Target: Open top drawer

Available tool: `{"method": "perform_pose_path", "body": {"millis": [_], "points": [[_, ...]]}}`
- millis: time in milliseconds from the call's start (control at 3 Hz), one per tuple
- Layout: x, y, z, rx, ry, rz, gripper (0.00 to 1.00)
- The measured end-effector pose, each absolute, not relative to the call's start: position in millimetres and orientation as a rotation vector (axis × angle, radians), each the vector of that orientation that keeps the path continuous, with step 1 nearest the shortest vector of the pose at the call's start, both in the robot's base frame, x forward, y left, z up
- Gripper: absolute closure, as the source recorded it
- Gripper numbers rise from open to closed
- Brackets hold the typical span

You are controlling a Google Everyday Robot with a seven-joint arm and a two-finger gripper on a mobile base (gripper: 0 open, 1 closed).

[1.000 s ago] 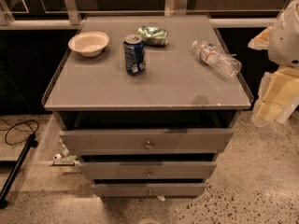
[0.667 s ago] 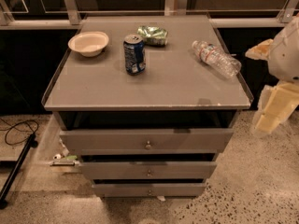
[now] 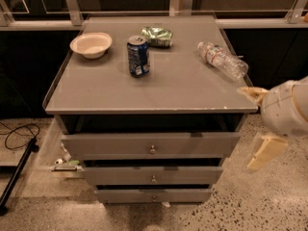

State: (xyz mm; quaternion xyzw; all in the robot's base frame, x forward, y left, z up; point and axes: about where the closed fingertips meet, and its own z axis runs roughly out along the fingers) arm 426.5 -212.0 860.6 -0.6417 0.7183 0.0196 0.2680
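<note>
Top drawer (image 3: 120,146) sat centre frame, directly under the bench (image 3: 183,90) top. Its front was possibly a little proud, but that was hard to tell. Gripper (image 3: 249,129) hung at right edge beside the bench corner, fingers spread, holding nothing. Bowl (image 3: 90,44), can (image 3: 138,56) and bottle (image 3: 222,60) were on the bench.

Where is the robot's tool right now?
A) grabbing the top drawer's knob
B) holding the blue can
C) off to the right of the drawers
C: the tool hangs open at the right side, well away from the top drawer and its knob.
</note>
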Motion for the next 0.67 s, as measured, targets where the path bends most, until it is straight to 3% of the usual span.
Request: {"method": "perform_pose_path", "body": {"millis": [667], "points": [[426.5, -208.3, 769.6, -1.748, 1.870, 0.157, 0.00]]}}
